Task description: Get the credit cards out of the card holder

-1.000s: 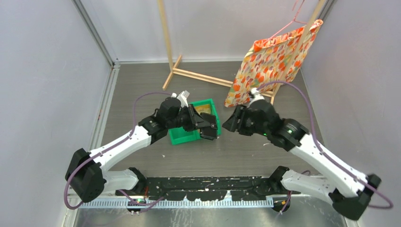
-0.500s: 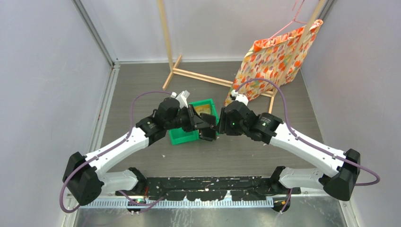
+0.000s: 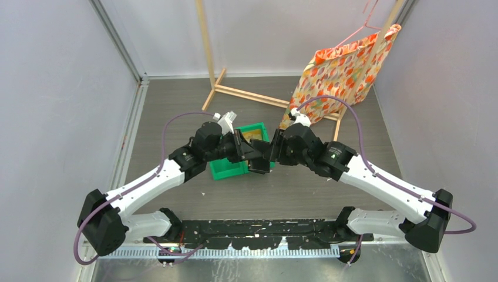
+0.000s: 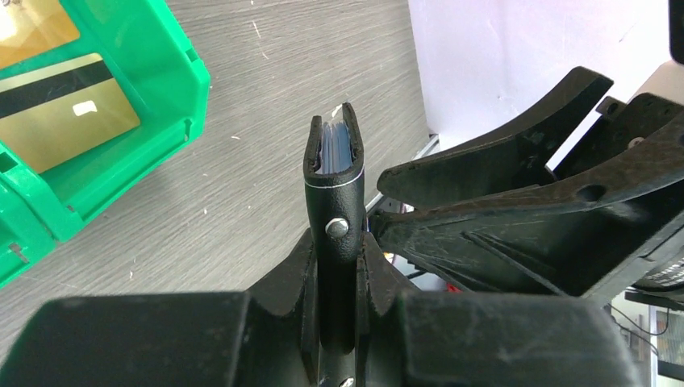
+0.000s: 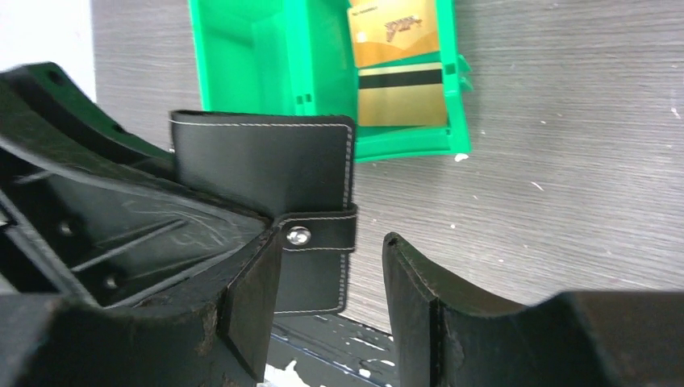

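Grey wood-grain table [image 3: 176,106]. Above it, left hand [image 4: 335,274] clamped on closed card holder [image 4: 332,201]; right hand [image 5: 332,242] parted astride its strap. Behind, green bin [image 3: 229,170] holding credit cards [image 5: 401,95]. Farther, wooden rack [image 3: 246,94], flowered cloth [image 3: 340,76] hanging. Around, pale walls [image 3: 59,88].

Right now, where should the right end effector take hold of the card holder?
Probably the snap strap on its free edge, from the side opposite the left end effector clamping the card holder; the tab lies exposed there.

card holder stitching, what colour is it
White, along the edges of the black card holder; clearest in the right wrist view.
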